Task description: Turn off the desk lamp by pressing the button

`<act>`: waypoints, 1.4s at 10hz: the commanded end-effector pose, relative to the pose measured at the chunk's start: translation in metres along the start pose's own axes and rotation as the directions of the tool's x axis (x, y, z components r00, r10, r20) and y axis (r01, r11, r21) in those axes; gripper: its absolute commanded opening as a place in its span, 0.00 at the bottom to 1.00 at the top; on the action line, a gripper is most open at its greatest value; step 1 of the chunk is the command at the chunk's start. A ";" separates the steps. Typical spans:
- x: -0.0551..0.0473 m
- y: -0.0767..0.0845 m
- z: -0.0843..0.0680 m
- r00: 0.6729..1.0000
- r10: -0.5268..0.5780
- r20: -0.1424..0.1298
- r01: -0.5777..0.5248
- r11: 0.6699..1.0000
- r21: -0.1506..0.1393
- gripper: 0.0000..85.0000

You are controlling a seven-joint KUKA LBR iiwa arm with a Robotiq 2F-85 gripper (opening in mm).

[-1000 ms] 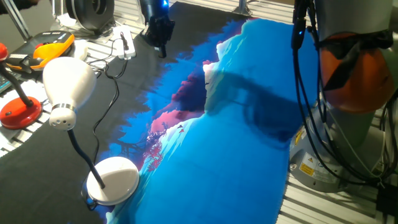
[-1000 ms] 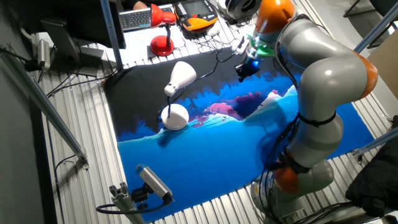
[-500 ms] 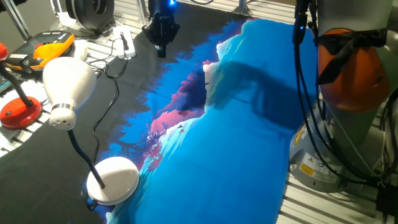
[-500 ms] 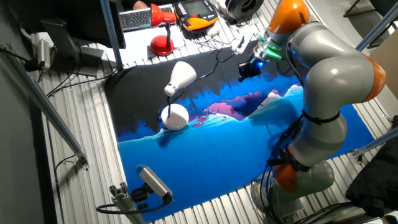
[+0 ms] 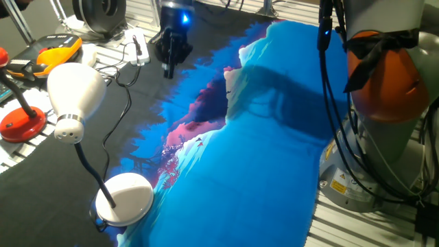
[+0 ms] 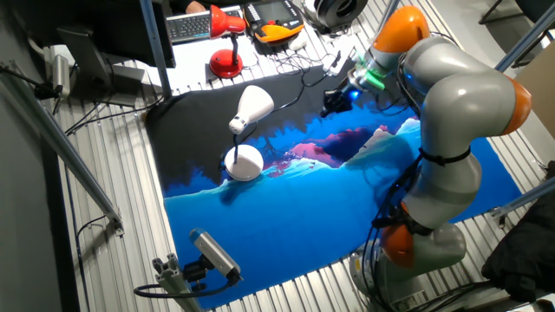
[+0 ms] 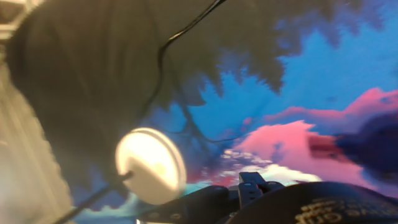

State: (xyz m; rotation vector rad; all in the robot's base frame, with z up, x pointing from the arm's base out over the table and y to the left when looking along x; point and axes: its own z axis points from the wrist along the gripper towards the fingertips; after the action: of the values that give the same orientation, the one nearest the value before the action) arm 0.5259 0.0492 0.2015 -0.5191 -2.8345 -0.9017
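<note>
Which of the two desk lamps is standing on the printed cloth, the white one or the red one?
The white desk lamp: its round base sits on the cloth. The red lamp stands farther back, off the cloth.

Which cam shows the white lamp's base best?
One fixed view: the desk lamp's round base sits close and sharp at the lower left, neck joint visible. The other fixed view shows the base small and far off. The hand view catches it, but blurred by motion.
</note>
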 end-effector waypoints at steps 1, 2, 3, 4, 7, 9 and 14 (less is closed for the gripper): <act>0.009 0.018 0.022 1.000 0.013 0.011 -0.013 0.999 -0.039 0.00; 0.015 0.027 0.039 0.999 0.025 0.020 -0.024 0.999 -0.043 0.00; 0.022 0.035 0.055 0.999 0.037 0.026 -0.036 0.998 -0.052 0.00; 0.028 0.044 0.070 0.998 0.055 0.026 -0.053 0.997 -0.063 0.00; 0.039 0.075 0.082 0.994 0.102 0.032 -0.100 0.992 -0.072 0.00; 0.042 0.087 0.095 0.992 0.115 0.042 -0.112 0.991 -0.069 0.00; 0.030 0.085 0.116 0.987 0.156 0.022 -0.154 0.985 -0.071 0.00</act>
State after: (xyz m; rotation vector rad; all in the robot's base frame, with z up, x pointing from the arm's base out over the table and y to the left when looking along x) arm 0.5274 0.1884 0.1592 -0.7553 -2.7477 -0.9734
